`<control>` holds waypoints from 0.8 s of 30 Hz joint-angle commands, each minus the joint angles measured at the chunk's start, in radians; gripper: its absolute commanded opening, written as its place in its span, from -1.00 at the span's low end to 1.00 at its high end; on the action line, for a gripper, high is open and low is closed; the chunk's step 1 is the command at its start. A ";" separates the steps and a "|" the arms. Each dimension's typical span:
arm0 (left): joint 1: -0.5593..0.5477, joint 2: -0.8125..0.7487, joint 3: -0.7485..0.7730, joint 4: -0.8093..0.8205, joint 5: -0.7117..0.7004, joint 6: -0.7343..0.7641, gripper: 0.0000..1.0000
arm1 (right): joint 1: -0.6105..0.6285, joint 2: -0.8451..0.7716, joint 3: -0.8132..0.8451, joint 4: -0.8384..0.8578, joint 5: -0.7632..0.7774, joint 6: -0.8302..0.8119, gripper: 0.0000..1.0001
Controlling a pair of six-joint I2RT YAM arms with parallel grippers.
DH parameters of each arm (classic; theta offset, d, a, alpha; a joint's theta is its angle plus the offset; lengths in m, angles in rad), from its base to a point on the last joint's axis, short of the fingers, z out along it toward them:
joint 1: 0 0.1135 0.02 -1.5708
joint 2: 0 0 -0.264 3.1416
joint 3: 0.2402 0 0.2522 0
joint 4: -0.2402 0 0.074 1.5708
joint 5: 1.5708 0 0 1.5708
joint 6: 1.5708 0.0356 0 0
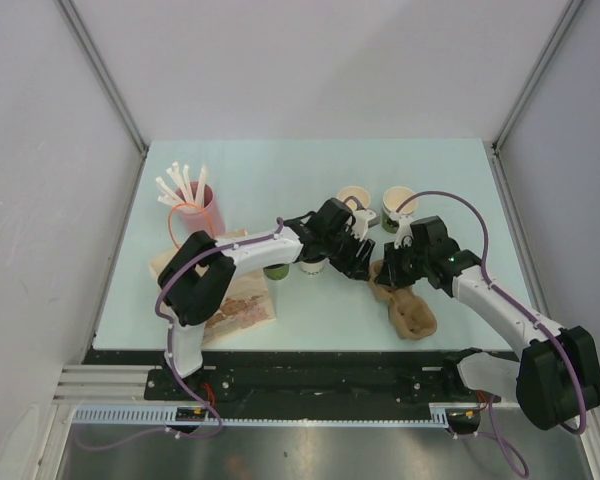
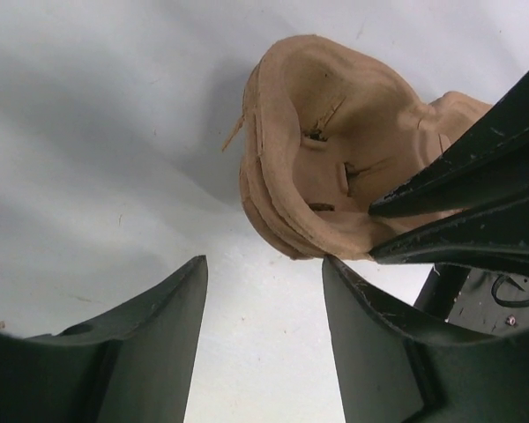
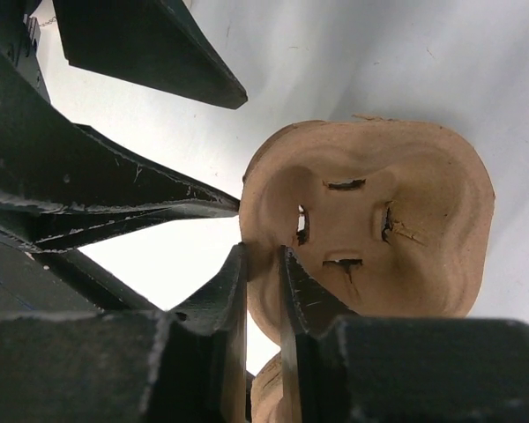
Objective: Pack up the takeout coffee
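Note:
A dark green cup (image 1: pixel 276 271) and a white cup (image 1: pixel 312 266) stand side by side under my left arm, mostly hidden by it. The brown pulp tray (image 1: pixel 408 308) lies tilted to their right. My right gripper (image 1: pixel 390 272) is shut on the tray's rim, which sits between its jaws in the right wrist view (image 3: pixel 263 257), where the tray (image 3: pixel 379 220) fills the middle. My left gripper (image 1: pixel 363 266) is open and empty, just left of the tray. In the left wrist view it (image 2: pixel 264 264) hangs over bare table, with the tray (image 2: pixel 335 150) just beyond its right finger.
Two lidless cups (image 1: pixel 353 197) (image 1: pixel 398 201) stand behind the grippers. A pink cup (image 1: pixel 196 210) of white stirrers is at the back left. A brown paper bag (image 1: pixel 242 300) lies flat near my left arm. The two grippers are very close together.

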 commanded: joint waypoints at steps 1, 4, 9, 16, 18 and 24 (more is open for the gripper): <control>-0.002 0.015 0.030 0.024 -0.028 0.027 0.19 | 0.008 -0.038 0.012 0.007 0.017 0.026 -0.60; -0.002 0.022 0.032 0.024 -0.028 0.028 0.19 | 0.009 -0.037 0.012 -0.002 0.045 0.031 -0.51; -0.002 0.025 0.033 0.024 -0.027 0.027 0.19 | 0.006 0.011 0.014 -0.005 0.085 0.034 -0.53; -0.002 0.011 0.035 0.027 -0.025 0.034 0.19 | 0.008 0.034 0.018 0.009 0.093 0.080 -0.20; -0.002 0.006 0.033 0.027 -0.022 0.038 0.18 | 0.006 0.035 0.021 0.007 0.099 0.088 -0.20; -0.001 -0.008 0.028 0.026 -0.002 0.021 0.18 | 0.004 0.048 0.035 -0.002 0.087 0.118 -0.55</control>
